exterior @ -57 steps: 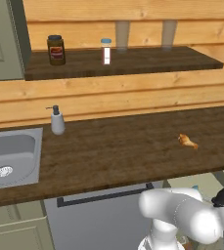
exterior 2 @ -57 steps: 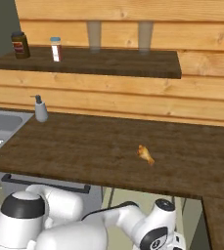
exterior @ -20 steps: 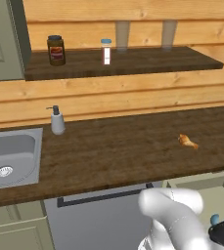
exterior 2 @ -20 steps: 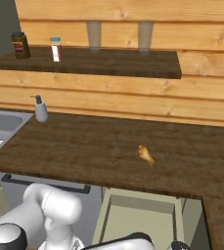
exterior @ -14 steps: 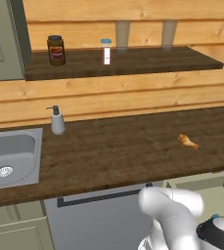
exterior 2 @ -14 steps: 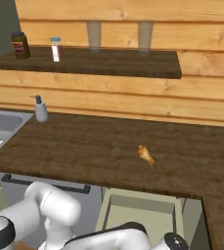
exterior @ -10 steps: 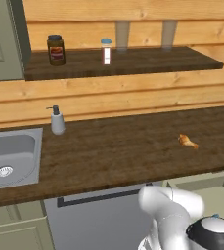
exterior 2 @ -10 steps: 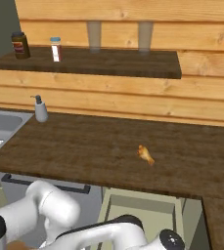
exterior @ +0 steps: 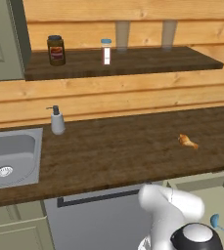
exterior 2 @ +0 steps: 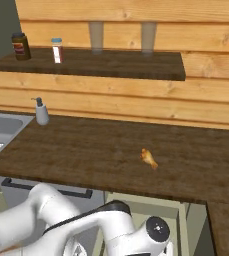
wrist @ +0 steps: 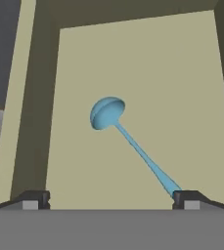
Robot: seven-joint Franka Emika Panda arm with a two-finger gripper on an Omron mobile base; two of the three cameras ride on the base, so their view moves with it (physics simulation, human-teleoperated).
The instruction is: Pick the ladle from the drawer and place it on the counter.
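The light-blue ladle [wrist: 114, 122] lies flat on the floor of the open pale grey-green drawer [wrist: 40, 97], its round bowl away from the hand and its thin handle running toward my right fingertip [wrist: 188, 198]. My gripper [wrist: 112, 200] hangs open just above the drawer, fingers wide apart, nothing between them. From the left base view the ladle's bowl [exterior: 214, 221] shows in the drawer [exterior: 196, 181] beside my white arm. In the right base view the drawer [exterior 2: 146, 202] sits pulled out under the dark-brown counter [exterior 2: 86, 150], with my arm bent low over it.
On the counter [exterior: 113, 151] lie a small orange-brown food piece [exterior: 188, 141] and a soap dispenser [exterior: 57, 121] next to the steel sink [exterior: 11, 156]. A grey dishwasher panel [exterior: 94, 215] stands left of the drawer. Jars stand on the shelf [exterior: 133, 61] above.
My arm has folded lower and its wrist has swung left over the open drawer. The ladle lies where it lay before.
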